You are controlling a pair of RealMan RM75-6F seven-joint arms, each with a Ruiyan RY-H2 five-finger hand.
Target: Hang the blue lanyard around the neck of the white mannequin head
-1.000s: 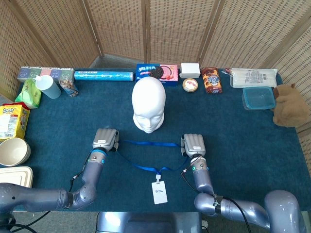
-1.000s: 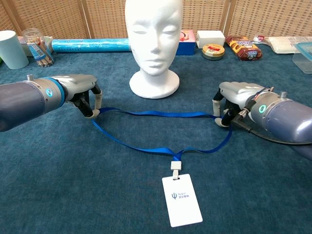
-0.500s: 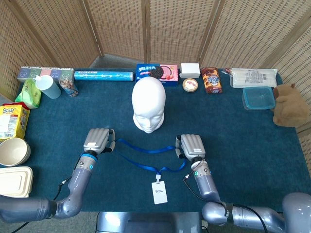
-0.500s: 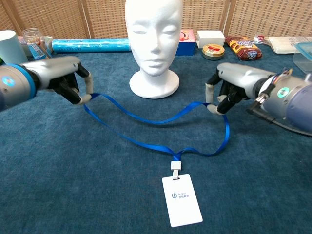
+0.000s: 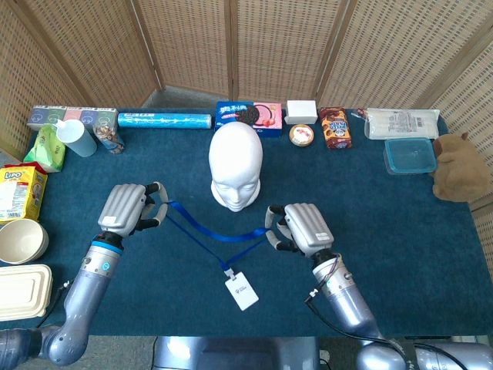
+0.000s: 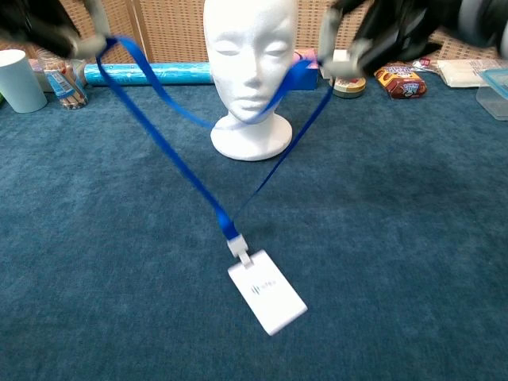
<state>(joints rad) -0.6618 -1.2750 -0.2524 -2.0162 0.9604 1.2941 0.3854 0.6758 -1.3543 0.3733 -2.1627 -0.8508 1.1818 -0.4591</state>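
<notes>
The white mannequin head (image 5: 236, 166) (image 6: 251, 71) stands upright at the middle of the blue table, facing me. The blue lanyard (image 5: 208, 230) (image 6: 182, 171) hangs in the air in front of it, stretched between my two hands. My left hand (image 5: 128, 208) (image 6: 48, 22) pinches one end of the loop and my right hand (image 5: 300, 228) (image 6: 389, 28) pinches the other. One strand sags across the base of the head in the chest view. The white badge (image 5: 241, 292) (image 6: 267, 290) dangles tilted, low over the cloth.
Along the back edge lie a blue roll (image 5: 164, 120), a cookie box (image 5: 248, 117), a white box (image 5: 301, 111) and snack packs (image 5: 335, 127). A cup (image 5: 75, 137) and food boxes (image 5: 19, 191) stand at left. A lidded container (image 5: 409, 155) and a plush toy (image 5: 457, 167) sit at right.
Both hands have risen well above the table, lifting the lanyard off the cloth. The badge has been pulled toward the head and now hangs tilted.
</notes>
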